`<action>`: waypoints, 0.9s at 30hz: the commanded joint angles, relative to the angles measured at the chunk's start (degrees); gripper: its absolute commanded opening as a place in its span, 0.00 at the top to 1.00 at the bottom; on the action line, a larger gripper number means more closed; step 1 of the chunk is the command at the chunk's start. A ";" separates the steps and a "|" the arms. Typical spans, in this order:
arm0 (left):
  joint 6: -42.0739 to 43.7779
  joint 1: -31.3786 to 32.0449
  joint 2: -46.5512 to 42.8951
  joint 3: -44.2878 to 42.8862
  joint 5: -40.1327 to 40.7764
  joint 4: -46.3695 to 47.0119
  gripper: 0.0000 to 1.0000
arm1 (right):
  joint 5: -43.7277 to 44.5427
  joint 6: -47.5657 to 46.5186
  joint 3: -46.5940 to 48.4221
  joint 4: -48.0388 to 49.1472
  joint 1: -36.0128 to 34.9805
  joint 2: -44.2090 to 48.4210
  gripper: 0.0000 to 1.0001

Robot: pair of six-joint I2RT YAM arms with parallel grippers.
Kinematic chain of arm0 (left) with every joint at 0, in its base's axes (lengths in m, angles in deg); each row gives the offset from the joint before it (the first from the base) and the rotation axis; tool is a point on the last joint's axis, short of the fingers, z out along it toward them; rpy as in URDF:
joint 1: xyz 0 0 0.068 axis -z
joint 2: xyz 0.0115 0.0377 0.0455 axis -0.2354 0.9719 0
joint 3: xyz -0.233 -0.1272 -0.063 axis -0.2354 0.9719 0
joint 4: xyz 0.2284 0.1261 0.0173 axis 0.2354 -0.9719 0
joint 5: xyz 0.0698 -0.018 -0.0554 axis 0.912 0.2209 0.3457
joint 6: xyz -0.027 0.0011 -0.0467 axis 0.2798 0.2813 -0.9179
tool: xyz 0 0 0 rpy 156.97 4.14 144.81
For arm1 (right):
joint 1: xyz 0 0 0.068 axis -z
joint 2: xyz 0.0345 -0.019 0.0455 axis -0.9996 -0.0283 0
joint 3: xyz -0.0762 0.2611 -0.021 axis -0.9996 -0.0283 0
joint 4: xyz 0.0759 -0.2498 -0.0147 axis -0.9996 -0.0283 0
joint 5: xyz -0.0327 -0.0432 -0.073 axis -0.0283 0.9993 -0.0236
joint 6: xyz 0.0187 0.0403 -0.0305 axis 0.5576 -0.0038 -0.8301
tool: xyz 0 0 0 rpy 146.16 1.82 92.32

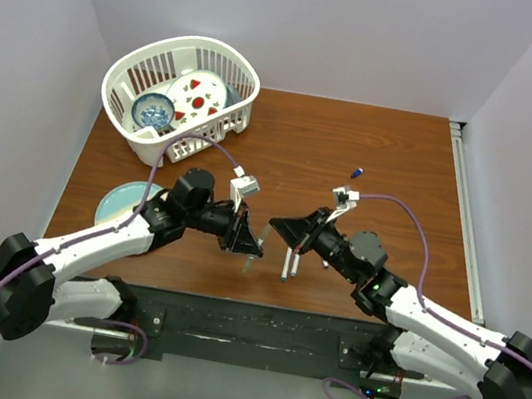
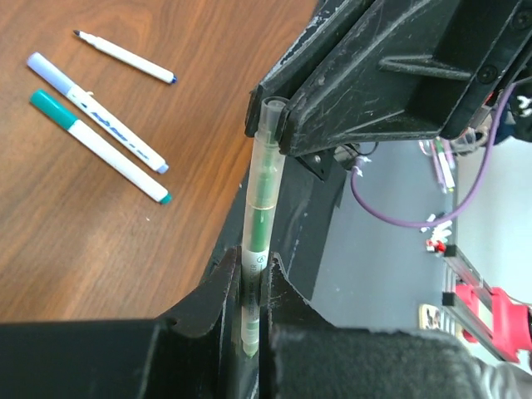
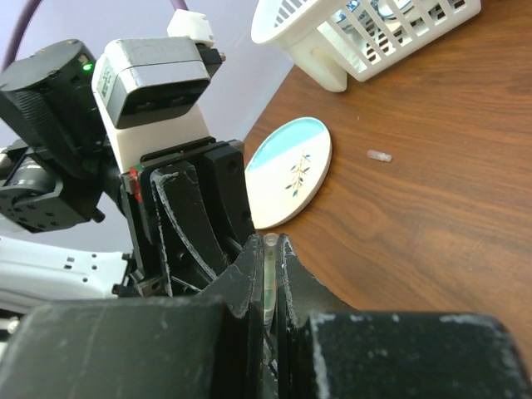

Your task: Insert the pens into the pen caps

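My left gripper [image 2: 253,253] is shut on a white-barrelled pen [image 2: 252,287] with a green front part. A clear pen cap [image 2: 268,150] sits over that front part. The cap's far end is pinched in the black fingers [image 2: 374,75] of my right gripper [image 3: 268,241], which is shut on the cap [image 3: 269,274]. The two grippers [image 1: 247,242] [image 1: 292,239] meet tip to tip above the table's near middle. Three more pens lie on the table: a purple-capped one [image 2: 96,112], a teal-capped one [image 2: 100,147] and a thin uncapped one [image 2: 125,56].
A white basket [image 1: 179,95] holding dishes stands at the back left. A pale blue plate [image 1: 124,199] lies under the left arm. A small clear cap [image 3: 379,155] lies on the wood near the plate [image 3: 291,170]. The table's front edge runs just below the grippers.
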 commanded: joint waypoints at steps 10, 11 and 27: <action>-1.92 -6.87 0.78 -10.16 8.08 17.42 1.00 | -13.16 5.57 -4.66 -7.02 -13.00 1.37 1.00; -1.84 -6.87 0.60 -9.90 7.55 17.25 1.00 | -9.23 5.13 -3.26 -11.73 -13.00 2.70 1.00; 0.35 -6.87 -8.45 -1.37 0.34 13.04 1.00 | 18.92 -15.26 29.17 -34.36 -13.09 4.21 0.45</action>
